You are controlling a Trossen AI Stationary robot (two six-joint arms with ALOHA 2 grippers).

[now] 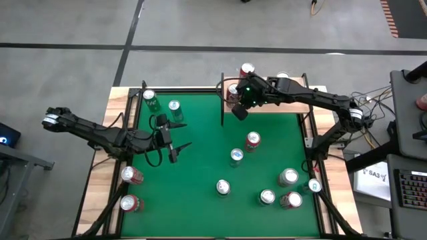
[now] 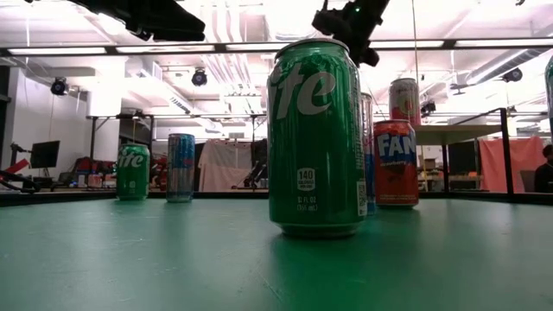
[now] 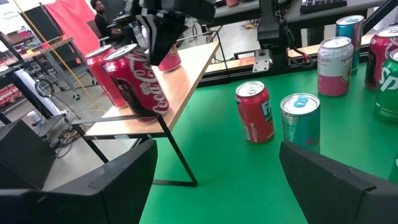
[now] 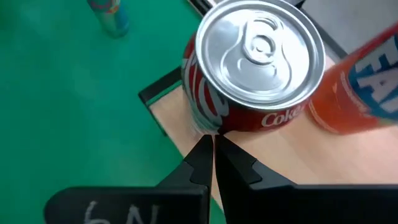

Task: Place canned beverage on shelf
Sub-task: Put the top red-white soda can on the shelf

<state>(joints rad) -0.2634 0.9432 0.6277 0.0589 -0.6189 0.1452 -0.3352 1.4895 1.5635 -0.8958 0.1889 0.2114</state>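
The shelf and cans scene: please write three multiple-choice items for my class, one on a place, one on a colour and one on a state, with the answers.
1. Where does the Coca-Cola can stand?
A. on the floor
B. on the wood shelf
C. on a chair

2. What colour is the can nearest the low camera?
A. orange
B. blue
C. green

3. How is the right gripper?
A. shut, with nothing between its fingers
B. wide open
C. closed around a bottle

Answers:
1 B, as the can's base sits on the light wood board by its corner.
2 C, as its whole side is green with white lettering.
3 A, as the two dark fingers meet tip to tip just beside the can.
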